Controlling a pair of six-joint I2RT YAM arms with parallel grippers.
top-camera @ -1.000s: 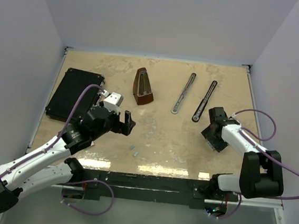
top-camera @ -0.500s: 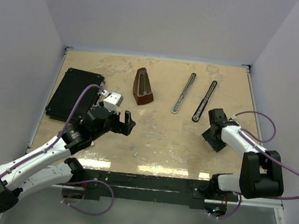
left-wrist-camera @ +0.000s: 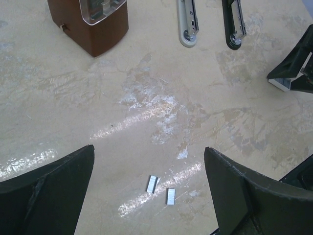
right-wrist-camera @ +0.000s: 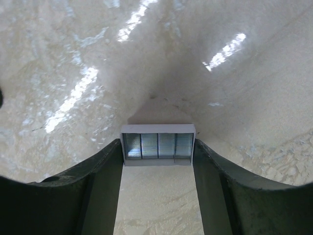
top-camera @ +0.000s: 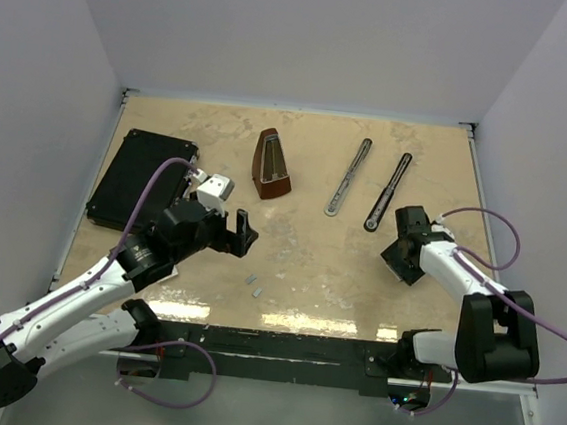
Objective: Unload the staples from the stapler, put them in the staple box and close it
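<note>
On the counter (top-camera: 300, 244), the stapler (top-camera: 349, 177) is laid open toward 1 o'clock. A small box of staples is clamped in the right tool (right-wrist-camera: 158, 152); the left tool (left-wrist-camera: 149, 152) is spread over loose staples (left-wrist-camera: 152, 184).

Black-and-silver stapler (top-camera: 388, 190); silvery-grey staples (left-wrist-camera: 152, 184); brown metronome (top-camera: 272, 166); black case (top-camera: 141, 179); beige marbled table (top-camera: 309, 265).

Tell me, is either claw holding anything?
The right gripper pinches a small box of staples by its two ends; the left gripper is open, holding nothing.
</note>
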